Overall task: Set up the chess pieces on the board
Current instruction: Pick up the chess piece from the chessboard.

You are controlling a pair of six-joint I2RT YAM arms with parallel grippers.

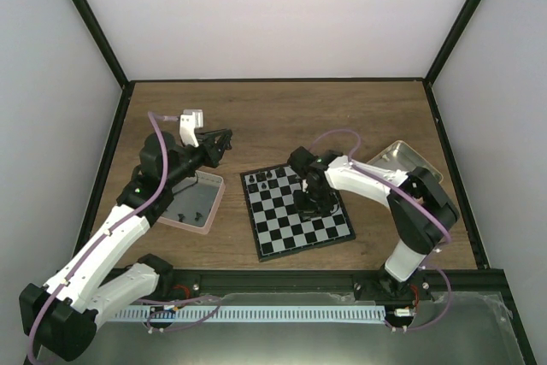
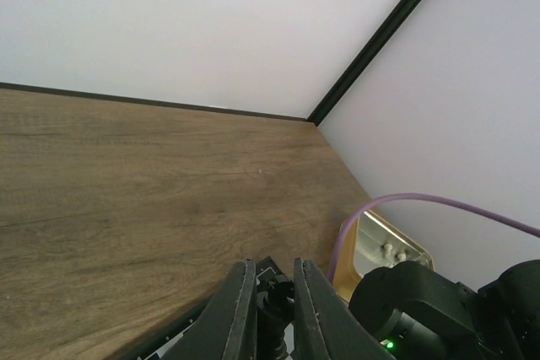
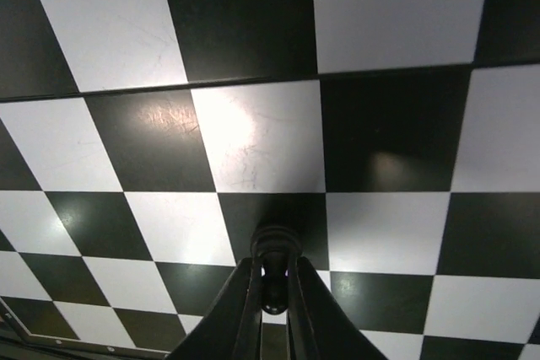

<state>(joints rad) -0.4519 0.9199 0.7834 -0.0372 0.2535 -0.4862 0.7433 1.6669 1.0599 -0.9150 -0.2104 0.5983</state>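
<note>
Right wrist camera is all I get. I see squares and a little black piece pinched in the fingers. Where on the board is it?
Observer: From above, the right gripper and its black piece are near the middle of the board, a bit to the right.
Operator: Are other pieces on it already?
Observer: Yes, a few black chess pieces stand near the far left corner.
Operator: Where are the white ones?
Observer: The left wrist view shows what look like whitish pieces in the tin, off the board's right side.
</note>
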